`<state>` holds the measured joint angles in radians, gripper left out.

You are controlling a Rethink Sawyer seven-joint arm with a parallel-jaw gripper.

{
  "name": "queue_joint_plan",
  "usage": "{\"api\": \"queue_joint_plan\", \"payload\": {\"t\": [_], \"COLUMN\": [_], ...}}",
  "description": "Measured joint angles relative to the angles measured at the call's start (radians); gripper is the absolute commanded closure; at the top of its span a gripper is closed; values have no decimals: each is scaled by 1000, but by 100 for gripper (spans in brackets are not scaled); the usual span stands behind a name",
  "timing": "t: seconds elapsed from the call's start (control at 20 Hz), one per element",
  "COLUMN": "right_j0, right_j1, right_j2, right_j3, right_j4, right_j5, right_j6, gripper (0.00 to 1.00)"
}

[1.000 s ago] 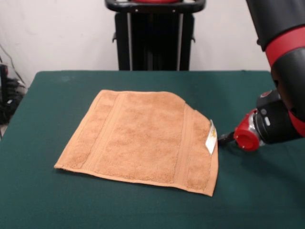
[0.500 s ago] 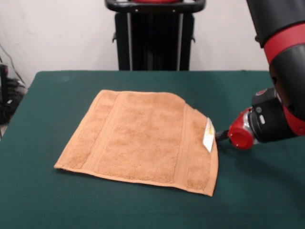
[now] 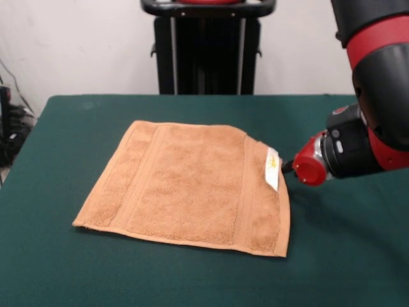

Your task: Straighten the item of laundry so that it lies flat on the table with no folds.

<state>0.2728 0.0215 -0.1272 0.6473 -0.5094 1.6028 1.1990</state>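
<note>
The gripper [image 3: 285,167] has slid toward 9 o'clock since a second ago, nudging the towel's [image 3: 192,185] 3 o'clock edge inward, tag [image 3: 272,169] and all. Its tip meets that edge just beside the tag (the jaws are closed, apparently pinching cloth). The towel lies mid-table [image 3: 57,268], its 1 o'clock corner tucked in.

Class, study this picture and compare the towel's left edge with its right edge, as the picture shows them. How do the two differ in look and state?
The towel's left edge lies flat on the table and carries no tag; the right edge looks slightly raised near the white tag. The hand sits right at the right edge, while nothing is near the left edge. Both edges are tan-orange terry, each with a woven band running alongside.
</note>
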Motion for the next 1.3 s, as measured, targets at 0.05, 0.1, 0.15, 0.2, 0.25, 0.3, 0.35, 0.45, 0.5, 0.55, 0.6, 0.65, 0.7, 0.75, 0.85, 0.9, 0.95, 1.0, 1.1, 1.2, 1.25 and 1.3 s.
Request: {"api": "queue_joint_plan", "payload": {"t": [0.05, 0.1, 0.15, 0.2, 0.25, 0.3, 0.35, 0.45, 0.5, 0.55, 0.6, 0.65, 0.7, 0.75, 0.85, 0.9, 0.95, 1.0, 1.1, 1.2, 1.25, 1.3], "right_j0": [0, -1, -1, -1, -1, -1, -1, -1, -1, -1, -2, -2, -3, -3, -4, -4, -5, -5, -5, -6, -6, -6], "right_j1": [-3, -7, -12, -18, -20, -21, -22, -25, -27, -30, -32, -35, -38, -39, -45, -46, -51, -54, -60, -64, -65, -66], "right_j2": [0, 0, 0, 0, 0, 0, 0, 0, 0, 0, 0, 0, 0, 0, 0, 0, 0, 0, 0, 0, 0, 0], "right_j3": [5, 13, 21, 30, 33, 34, 36, 41, 45, 53, 57, 62, 65, 66, 72, 74, 82, 89, 97, 102, 104, 104], "right_j4": [0, 0, 0, 0, 0, 0, 0, 0, 0, 0, 0, 0, 0, 0, 0, 0, 0, 0, 0, 0, 0, 0], "right_j5": [0, 0, 0, 0, 0, 0, 0, 0, 0, 0, 0, 0, 0, 0, 0, 0, 0, 0, 0, 0, 0, 1], "right_j6": [0, 0, 0, 0, 0, 0, 0, 0, 0, 0, 0, 0, 0, 0, 0, 0, 0, 0, 0, 0, 0, 0], "gripper": [100, 100, 100, 100, 100, 100, 100, 100, 100, 100, 100, 100, 100, 100, 100, 100, 100, 100, 100, 100, 100, 100]}}
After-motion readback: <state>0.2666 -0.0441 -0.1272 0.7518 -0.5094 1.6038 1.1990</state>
